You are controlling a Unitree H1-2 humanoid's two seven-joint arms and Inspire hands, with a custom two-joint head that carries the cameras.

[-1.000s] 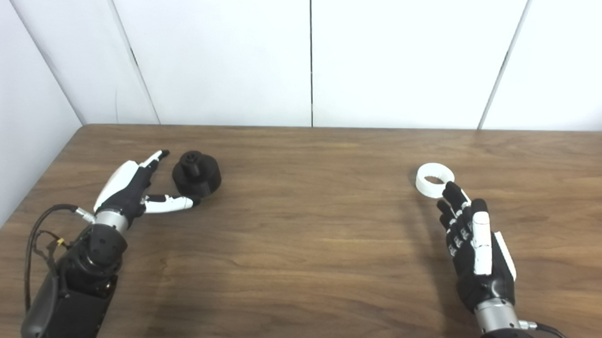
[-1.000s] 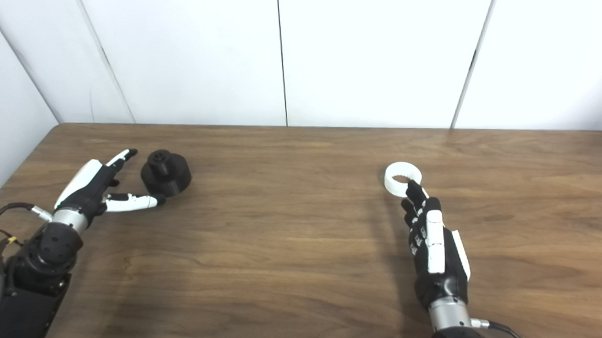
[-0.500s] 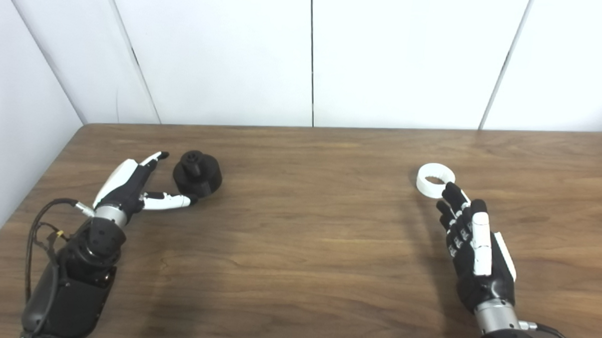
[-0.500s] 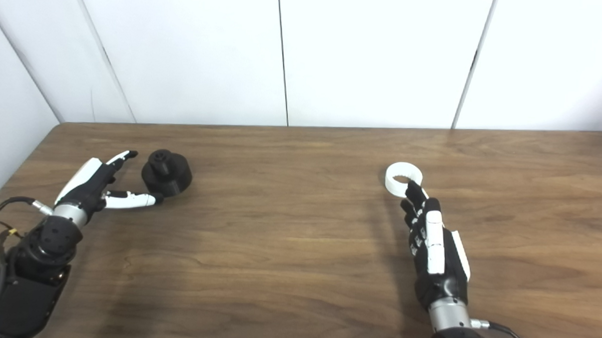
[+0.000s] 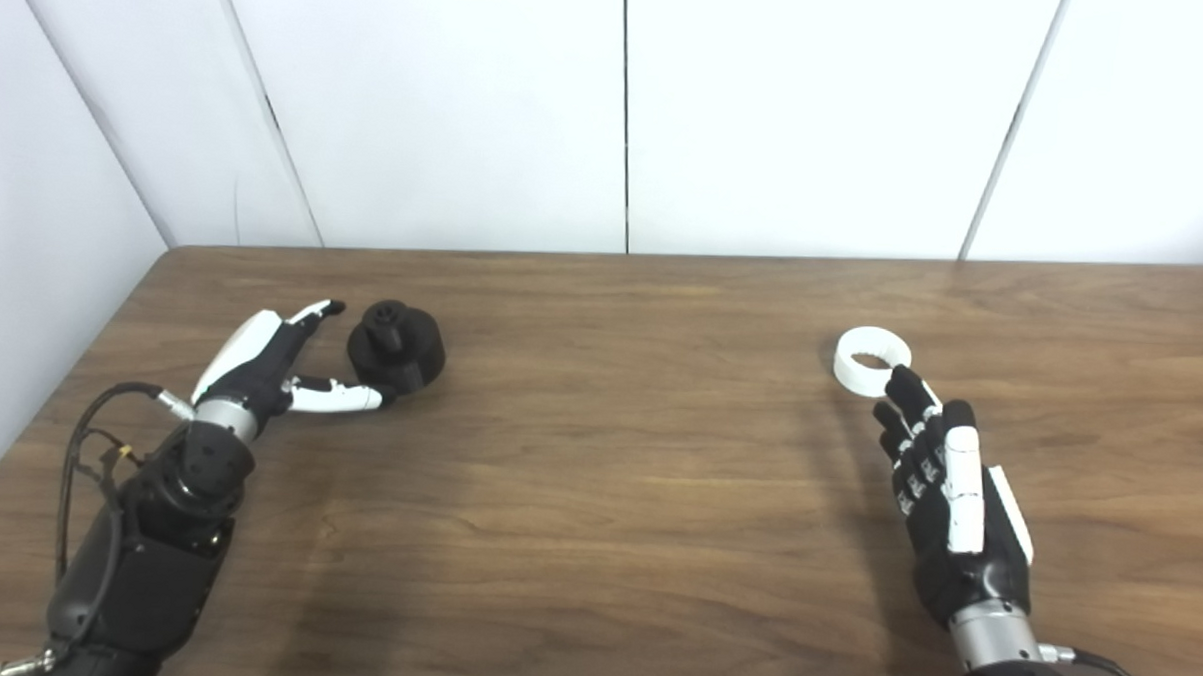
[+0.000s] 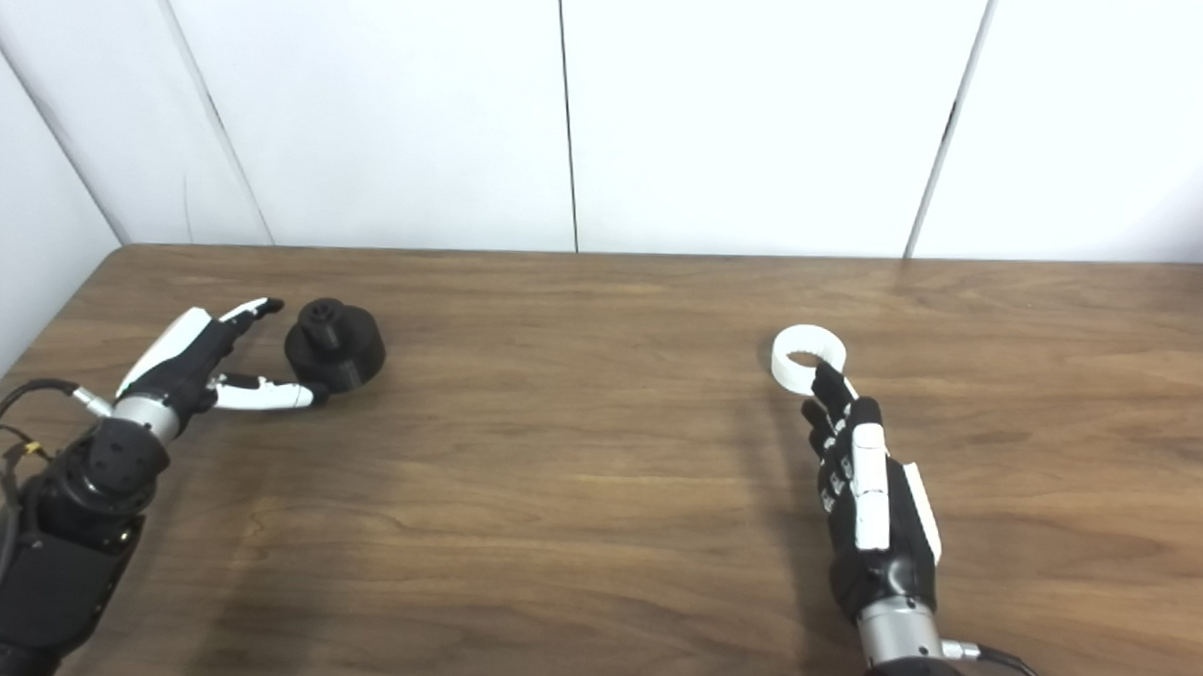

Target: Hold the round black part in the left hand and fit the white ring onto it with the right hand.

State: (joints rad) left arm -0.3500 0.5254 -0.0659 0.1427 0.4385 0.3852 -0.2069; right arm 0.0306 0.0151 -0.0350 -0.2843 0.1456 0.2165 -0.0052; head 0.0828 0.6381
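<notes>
The round black part [image 5: 397, 335] stands on the wooden table [image 5: 607, 458] at the left, with a small knob on its top. My left hand [image 5: 270, 361] is open just left of it, fingers stretched past its far-left side and thumb reaching under its near edge. The white ring [image 5: 869, 360] lies flat at the right. My right hand [image 5: 941, 490] is open behind it on the near side, palm facing left, fingertips right at the ring's near edge; contact is unclear.
White wall panels [image 5: 619, 119] close off the table's far edge, and a side wall [image 5: 34, 258] runs along the left. A cable [image 5: 93, 430] loops beside my left wrist.
My left hand has crept forward and slightly up toward the black part. The right hand and the ring are as they were. The view has shifted slightly.
</notes>
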